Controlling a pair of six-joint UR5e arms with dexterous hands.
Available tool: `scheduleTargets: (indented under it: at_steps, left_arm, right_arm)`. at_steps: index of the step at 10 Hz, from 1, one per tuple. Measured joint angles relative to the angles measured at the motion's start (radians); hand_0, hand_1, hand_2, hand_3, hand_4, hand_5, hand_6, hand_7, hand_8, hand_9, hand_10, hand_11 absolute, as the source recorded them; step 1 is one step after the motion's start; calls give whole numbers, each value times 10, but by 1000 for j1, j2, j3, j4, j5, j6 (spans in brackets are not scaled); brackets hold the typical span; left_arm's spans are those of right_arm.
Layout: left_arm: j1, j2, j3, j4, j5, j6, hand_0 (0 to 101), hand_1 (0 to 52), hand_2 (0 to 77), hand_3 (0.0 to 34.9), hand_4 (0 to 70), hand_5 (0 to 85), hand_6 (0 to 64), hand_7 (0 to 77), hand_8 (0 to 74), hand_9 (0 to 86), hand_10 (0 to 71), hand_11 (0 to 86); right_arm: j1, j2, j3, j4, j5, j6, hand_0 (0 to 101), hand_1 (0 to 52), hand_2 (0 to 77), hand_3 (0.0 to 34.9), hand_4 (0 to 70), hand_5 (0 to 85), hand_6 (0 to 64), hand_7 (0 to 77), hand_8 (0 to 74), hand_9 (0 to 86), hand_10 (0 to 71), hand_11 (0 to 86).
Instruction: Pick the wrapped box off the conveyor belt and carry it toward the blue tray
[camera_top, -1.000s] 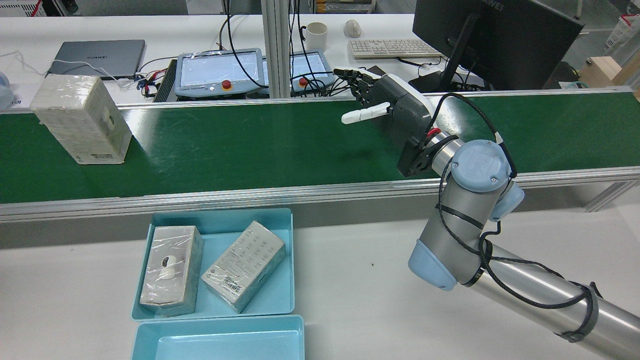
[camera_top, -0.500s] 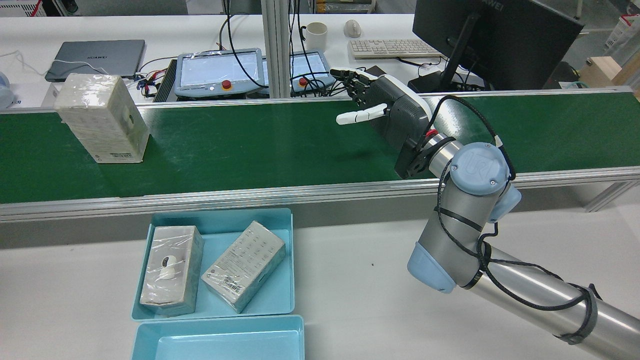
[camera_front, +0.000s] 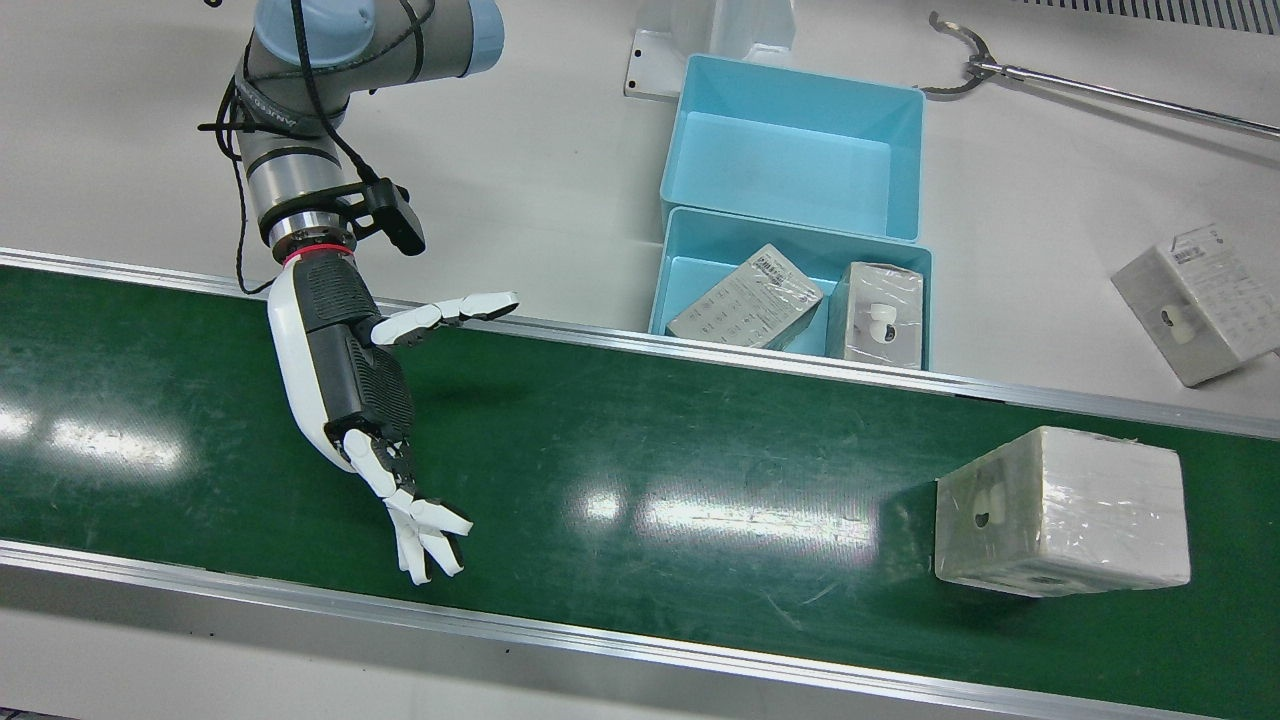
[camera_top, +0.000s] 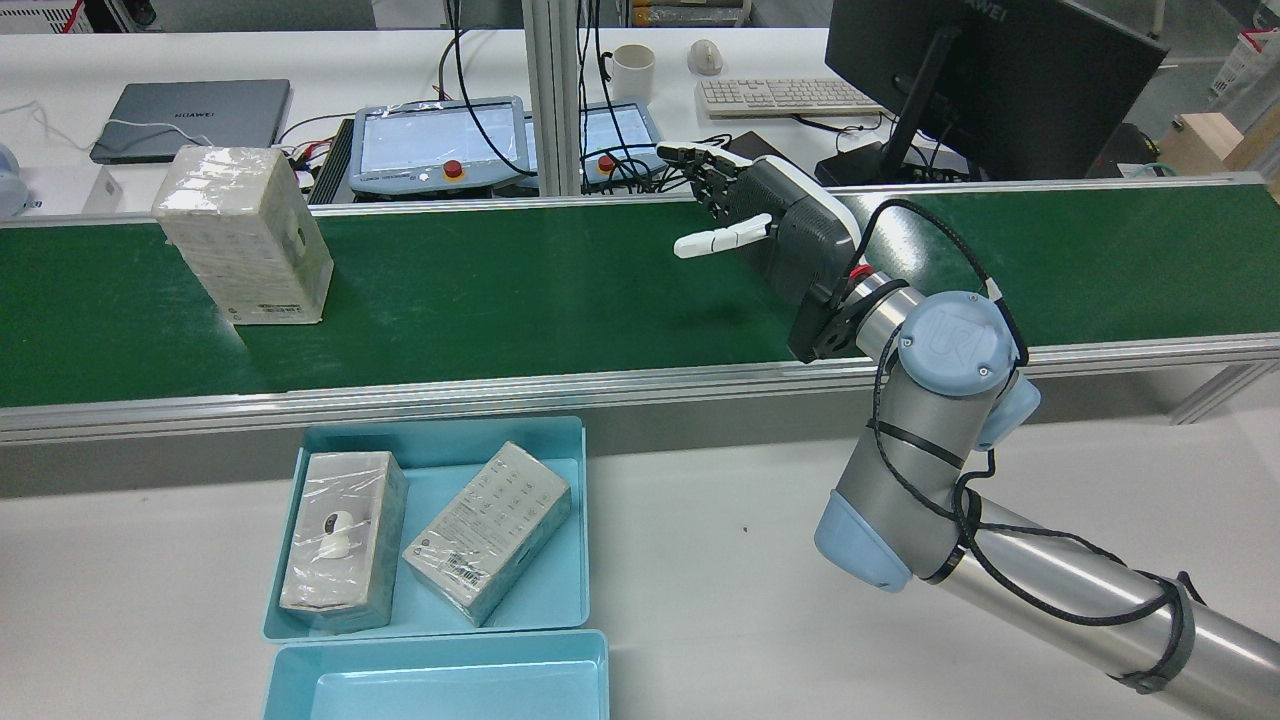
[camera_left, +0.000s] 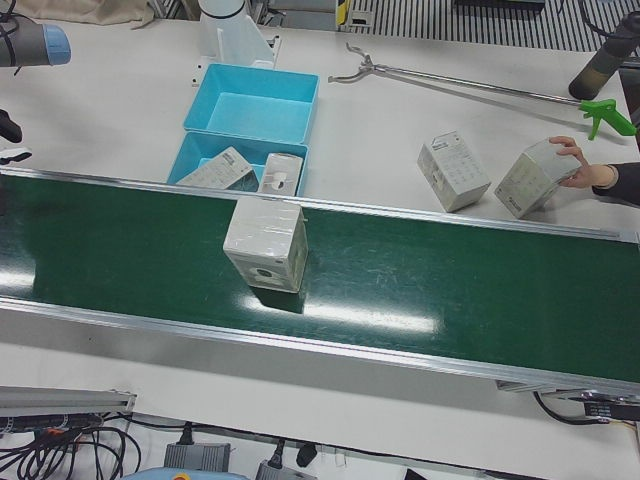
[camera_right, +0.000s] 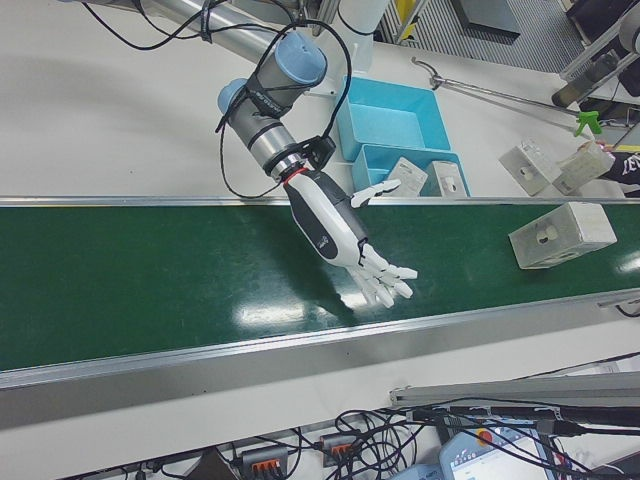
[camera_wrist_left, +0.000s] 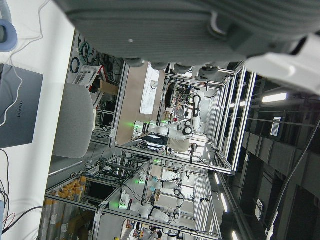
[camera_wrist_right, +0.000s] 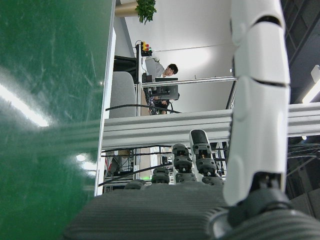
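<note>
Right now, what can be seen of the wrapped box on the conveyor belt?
The wrapped box is a pale, whitish carton sealed in clear, wrinkled film. One face carries a small round picture, another fine print. It stands alone on the green conveyor belt, square edges intact, nothing touching it. The right hand hovers open over the belt well away from it, and the blue tray sits beyond the belt's rail.

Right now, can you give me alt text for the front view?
The right hand hangs open over the green belt, well apart from the wrapped box standing on it. Beyond the belt, a blue tray holds two boxes.
</note>
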Motion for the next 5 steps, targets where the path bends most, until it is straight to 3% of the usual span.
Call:
scheduleTargets:
  at_steps: [4,5]
  left_arm:
    - [0,0,0,0,0,0,0,0,11,0,0,11,5,5,5,5,0,5]
    - [0,0,0,0,0,0,0,0,11,0,0,11,5,5,5,5,0,5]
  right_arm:
    - [1,-3,0,0,0,2,483,153,98,0,104,191,38,33,16,49,0,5]
    - [1,-3,1,0,0,3,483,153,98,0,65,191,38,33,16,49,0,5]
